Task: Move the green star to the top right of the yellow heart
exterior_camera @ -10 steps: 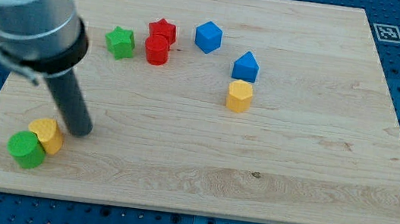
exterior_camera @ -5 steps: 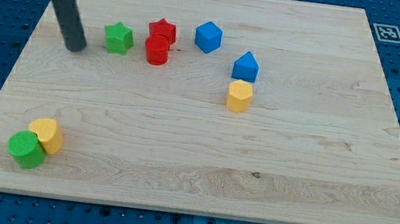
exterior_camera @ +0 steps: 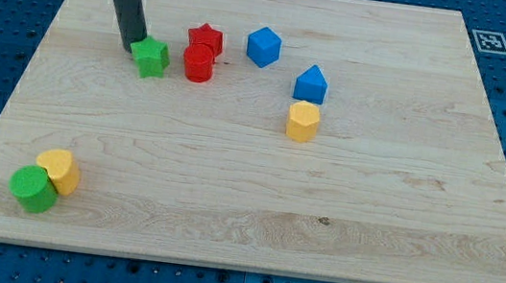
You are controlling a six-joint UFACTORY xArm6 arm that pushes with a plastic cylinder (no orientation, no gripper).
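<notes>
The green star [exterior_camera: 152, 57] lies at the board's upper left. My tip [exterior_camera: 136, 47] touches its upper-left side, with the rod rising toward the view's top. The yellow heart [exterior_camera: 61, 170] lies far below, at the board's lower left, pressed against a green round block [exterior_camera: 32, 189] on its lower left.
A red cylinder [exterior_camera: 198, 63] and red star [exterior_camera: 206, 38] sit just right of the green star. A blue block [exterior_camera: 263, 46], a blue pointed block [exterior_camera: 310, 83] and a yellow hexagonal block [exterior_camera: 302, 121] lie further right. The wooden board [exterior_camera: 342, 201] sits on a blue pegboard.
My tip went from beside the yellow heart up to the board's upper left, then right onto the green star's upper-left side. The star has shifted slightly down and right.
</notes>
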